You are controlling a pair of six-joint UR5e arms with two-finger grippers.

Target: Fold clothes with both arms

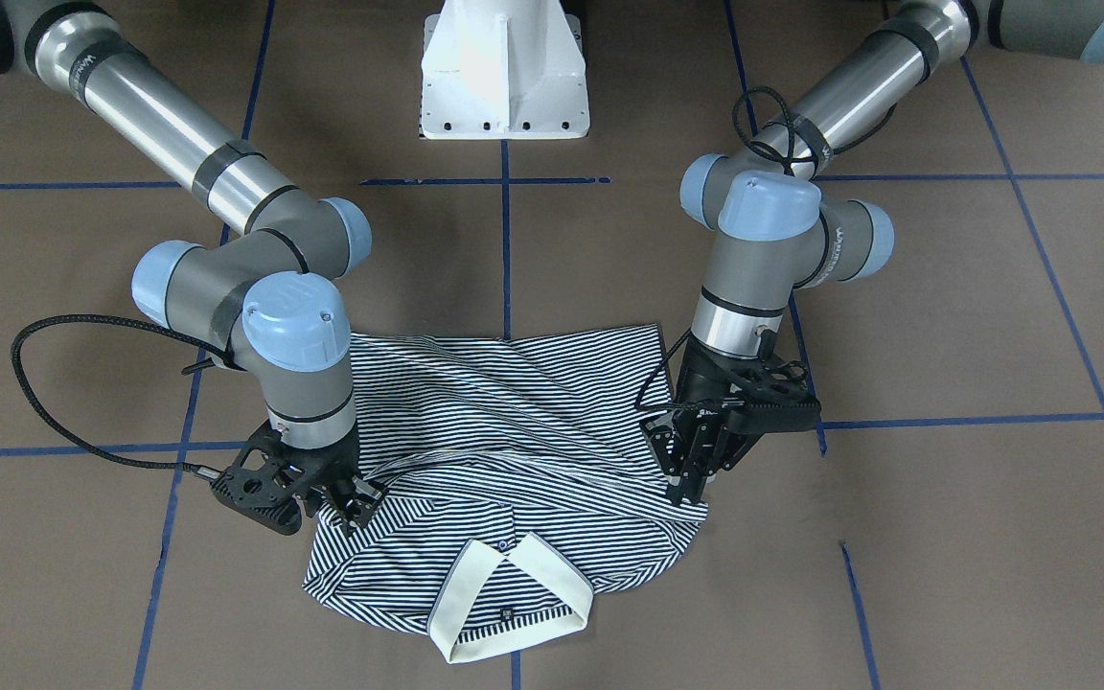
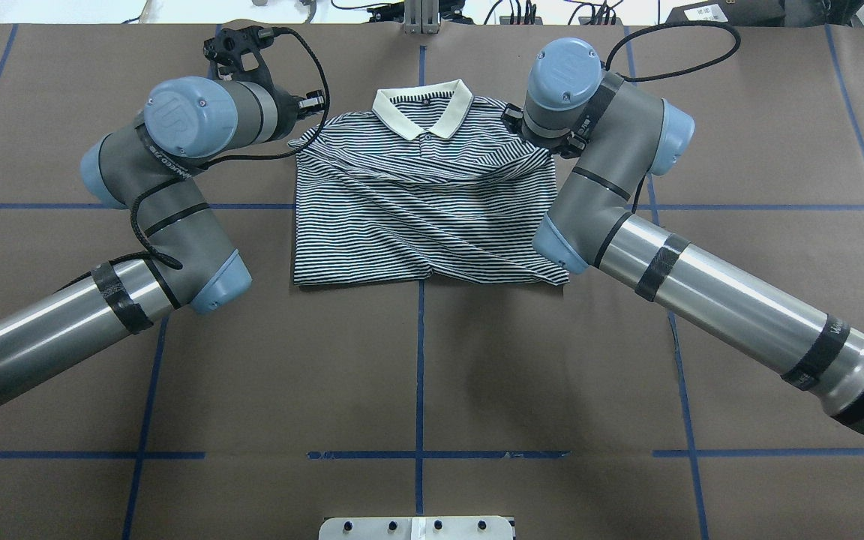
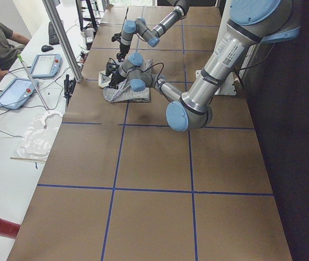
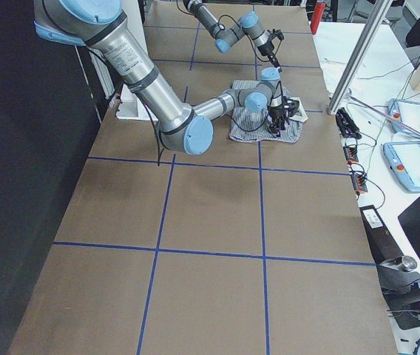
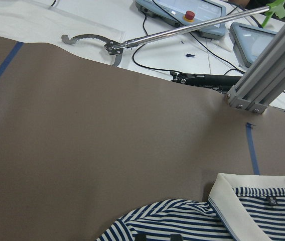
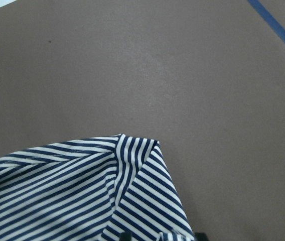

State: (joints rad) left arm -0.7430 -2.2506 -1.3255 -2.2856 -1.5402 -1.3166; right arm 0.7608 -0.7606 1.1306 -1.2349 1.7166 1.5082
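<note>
Between left hand (image 1: 691, 482) and right hand (image 1: 356, 506) lies the shirt (image 1: 514, 412), not gripped.

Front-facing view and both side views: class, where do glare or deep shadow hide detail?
Front-facing view: glare washes out the white metal pedestal base, and the left arm's silver tube carries a bright streak. Left side view: its right edge is nearly black. Right side view: its left edge is equally dark.

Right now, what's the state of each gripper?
Left gripper: partly open; fingertips at the polo shirt shoulder edge.
Right gripper: open, over the shirt's other shoulder.
</note>
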